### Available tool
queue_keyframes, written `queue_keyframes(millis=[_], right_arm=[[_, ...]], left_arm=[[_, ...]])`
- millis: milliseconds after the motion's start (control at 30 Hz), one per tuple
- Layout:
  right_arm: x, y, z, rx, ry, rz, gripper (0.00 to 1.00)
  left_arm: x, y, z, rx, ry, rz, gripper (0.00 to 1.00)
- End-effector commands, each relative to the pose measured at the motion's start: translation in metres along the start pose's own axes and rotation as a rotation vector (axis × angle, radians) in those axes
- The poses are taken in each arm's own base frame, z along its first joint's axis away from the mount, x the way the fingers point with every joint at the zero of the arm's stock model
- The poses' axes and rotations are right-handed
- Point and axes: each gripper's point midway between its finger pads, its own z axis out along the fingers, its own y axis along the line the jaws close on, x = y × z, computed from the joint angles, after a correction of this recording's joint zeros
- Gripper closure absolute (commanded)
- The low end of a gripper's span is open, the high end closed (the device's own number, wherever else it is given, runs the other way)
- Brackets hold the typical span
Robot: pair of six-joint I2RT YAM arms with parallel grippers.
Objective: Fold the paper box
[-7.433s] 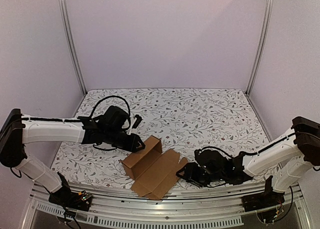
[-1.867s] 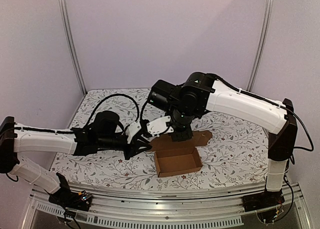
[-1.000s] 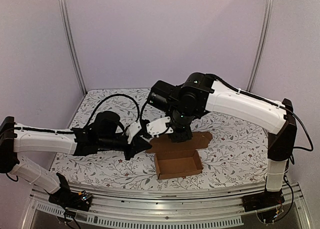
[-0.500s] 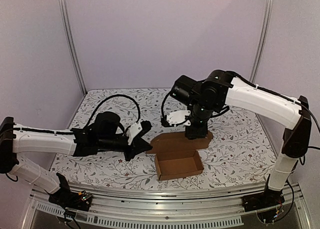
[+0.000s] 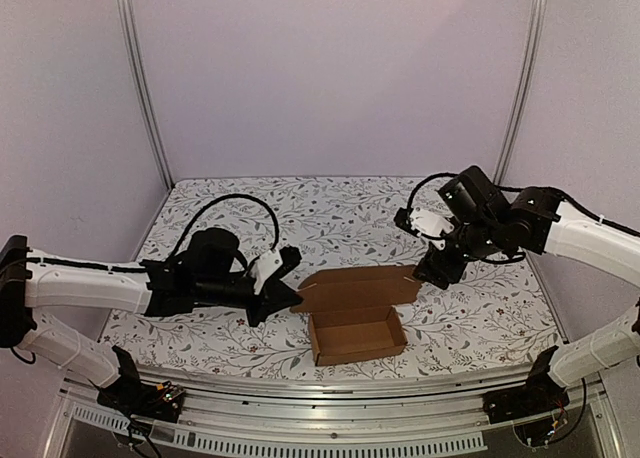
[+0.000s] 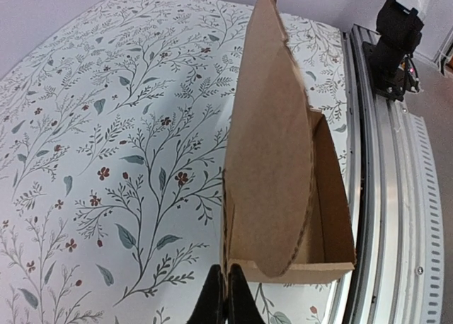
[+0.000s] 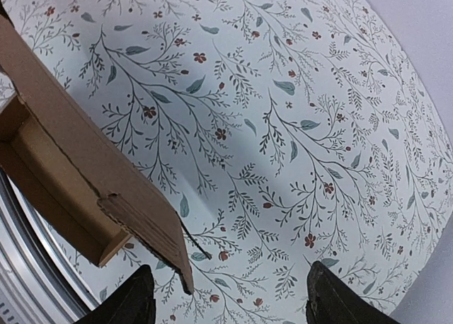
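Your plain brown cardboard paper box [image 5: 356,325] sits lower centre of the top view, lid up. Left gripper [image 6: 226,294] pinches the lid's left end; right gripper [image 7: 233,296] hangs spread. It is likely light and easily creased, so grip the lid edges gently.

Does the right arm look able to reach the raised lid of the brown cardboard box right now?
Probably yes: the right pincer hangs open just beside the right end of the raised lid on the brown cardboard box; nothing lies between.

Top view overhead; wrist views close; all share paper box [image 5: 356,331].
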Motion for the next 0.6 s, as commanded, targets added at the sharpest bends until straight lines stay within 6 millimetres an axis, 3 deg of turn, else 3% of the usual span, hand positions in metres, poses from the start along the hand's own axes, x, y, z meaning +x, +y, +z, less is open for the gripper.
queue_keyframes(millis=[0, 133, 567], right_arm=[[-0.022, -0.004, -0.007, -0.017, -0.252, 0.167, 0.26], [-0.022, 0.000, -0.005, -0.033, -0.351, 0.240, 0.26], [-0.019, 0.025, 0.034, -0.169, -0.425, 0.377, 0.28]], left_arm=[[0.008, -0.004, -0.004, -0.002, 0.018, -0.006, 1.00], [0.010, -0.003, -0.010, -0.022, 0.019, -0.011, 1.00], [0.026, 0.007, -0.033, -0.098, 0.014, -0.064, 1.00]])
